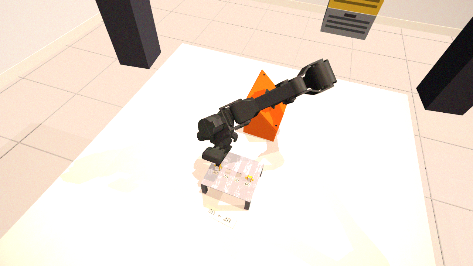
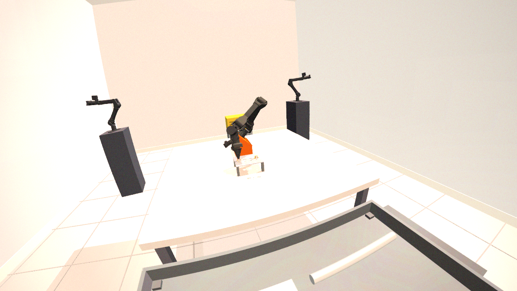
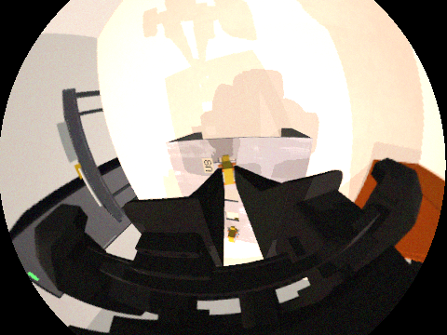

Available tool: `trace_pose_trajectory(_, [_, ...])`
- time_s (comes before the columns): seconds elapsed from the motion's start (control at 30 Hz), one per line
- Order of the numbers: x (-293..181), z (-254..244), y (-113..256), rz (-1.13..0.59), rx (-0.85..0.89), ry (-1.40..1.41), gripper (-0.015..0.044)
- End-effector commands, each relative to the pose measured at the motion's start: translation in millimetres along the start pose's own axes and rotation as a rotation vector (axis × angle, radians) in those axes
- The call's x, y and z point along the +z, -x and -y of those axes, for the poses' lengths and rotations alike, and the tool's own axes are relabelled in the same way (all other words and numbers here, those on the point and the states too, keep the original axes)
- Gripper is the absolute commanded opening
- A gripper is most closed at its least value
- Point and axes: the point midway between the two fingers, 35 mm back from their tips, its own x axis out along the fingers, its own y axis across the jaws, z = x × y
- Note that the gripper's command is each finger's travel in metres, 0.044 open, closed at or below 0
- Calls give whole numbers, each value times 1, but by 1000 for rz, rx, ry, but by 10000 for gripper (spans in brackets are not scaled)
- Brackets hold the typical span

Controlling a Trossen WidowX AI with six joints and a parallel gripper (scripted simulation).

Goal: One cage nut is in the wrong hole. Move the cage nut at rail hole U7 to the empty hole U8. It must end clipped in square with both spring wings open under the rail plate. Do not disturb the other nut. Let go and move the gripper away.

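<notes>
Yellow-and-silver cage nut (image 1: 217,167) (image 3: 228,175) is at U8, your black gripper (image 1: 217,164) (image 2: 238,158) (image 3: 229,168) clamped on it; U7 hole (image 1: 227,171) (image 3: 231,200) vacated, seating unconfirmed.

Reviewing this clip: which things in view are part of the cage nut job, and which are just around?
Part of the job:
- gripper, shut on the cage nut at U8
- rail plate
- nut at U5, to be left undisturbed

Just around:
- white rod
- yellow-and-grey cabinet
- two dark pedestals
</notes>
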Motion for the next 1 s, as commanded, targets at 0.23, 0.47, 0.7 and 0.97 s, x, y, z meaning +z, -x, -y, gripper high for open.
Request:
trace_pose_trajectory(0.23, [0, -3, 1, -3, 2, -3, 26])
trace_pose_trajectory(0.47, [0, -2, 1, -3, 1, -3, 26])
trace_pose_trajectory(0.7, [0, -1, 1, -3, 1, -3, 26])
trace_pose_trajectory(0.97, [0, 0, 1, -2, 1, -3, 26])
